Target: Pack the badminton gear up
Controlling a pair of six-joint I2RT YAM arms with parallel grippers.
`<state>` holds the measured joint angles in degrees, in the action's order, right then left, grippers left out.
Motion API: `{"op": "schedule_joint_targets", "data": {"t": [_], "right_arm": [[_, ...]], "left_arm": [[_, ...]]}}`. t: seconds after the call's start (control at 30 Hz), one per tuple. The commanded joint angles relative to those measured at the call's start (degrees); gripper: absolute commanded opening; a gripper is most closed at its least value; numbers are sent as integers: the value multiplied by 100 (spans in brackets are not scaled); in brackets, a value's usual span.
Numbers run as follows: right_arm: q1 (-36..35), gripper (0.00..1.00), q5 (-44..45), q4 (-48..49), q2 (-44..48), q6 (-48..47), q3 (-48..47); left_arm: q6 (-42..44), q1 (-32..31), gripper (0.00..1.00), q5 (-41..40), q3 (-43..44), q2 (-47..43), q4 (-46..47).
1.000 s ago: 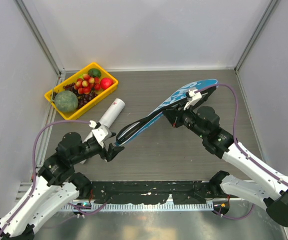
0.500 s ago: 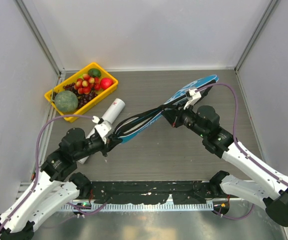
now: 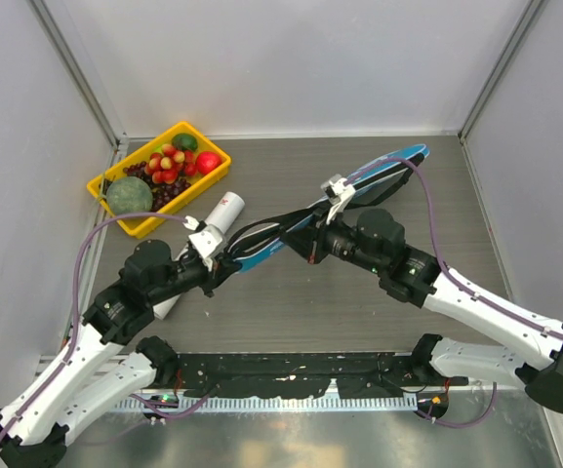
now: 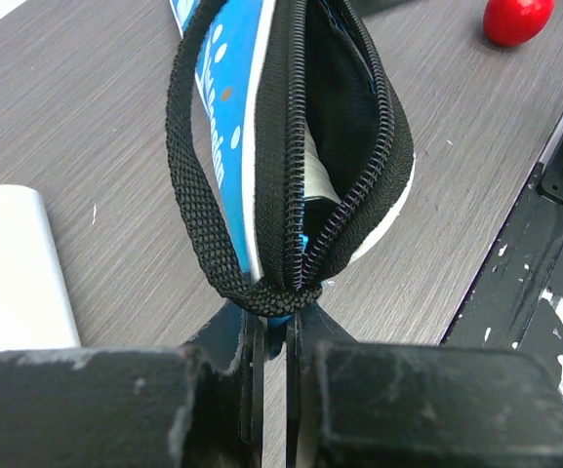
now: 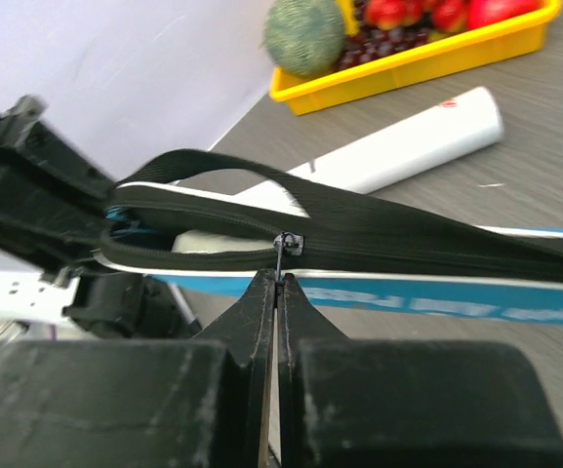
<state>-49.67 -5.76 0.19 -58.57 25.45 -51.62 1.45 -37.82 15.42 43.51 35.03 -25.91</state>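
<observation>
**Blue racket bag [image 3: 390,164], slung between two grippers over the table [image 3: 340,312], zip part open.**

Spans the middle of the grey table on a slant, near end at the left, far end toward the back right. Clamped at the near tip by the left gripper [image 4: 273,327], fingers closed tight where strap [image 4: 191,185] and zip meet. Pinched at the zip pull [image 5: 286,242] by the right gripper [image 5: 278,283], jaws fully together on the small tab along the top edge. Gapes at the near end: dark lining, something pale inside, not identifiable. White tube [image 3: 221,216] flat on the table just beside the near end, partly hidden by the left arm. Yellow tray [image 3: 188,200] of fruit at the back left, apart from the bag. Small red fruit [image 4: 518,18] loose on the table beyond the bag.
</observation>
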Motion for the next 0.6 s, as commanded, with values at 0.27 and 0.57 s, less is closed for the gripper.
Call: {"op": "schedule_joint_targets", "data": {"t": [0.27, 0.57], "right_arm": [[-1360, 5, 268, 535, -656, -119, -1043], [-1871, 5, 417, 465, -1333, -278, -1509]], "left_arm": [[-330, -6, 0, -83, 474, 443, 719], [-602, -6, 0, -250, 571, 637, 710]]}}
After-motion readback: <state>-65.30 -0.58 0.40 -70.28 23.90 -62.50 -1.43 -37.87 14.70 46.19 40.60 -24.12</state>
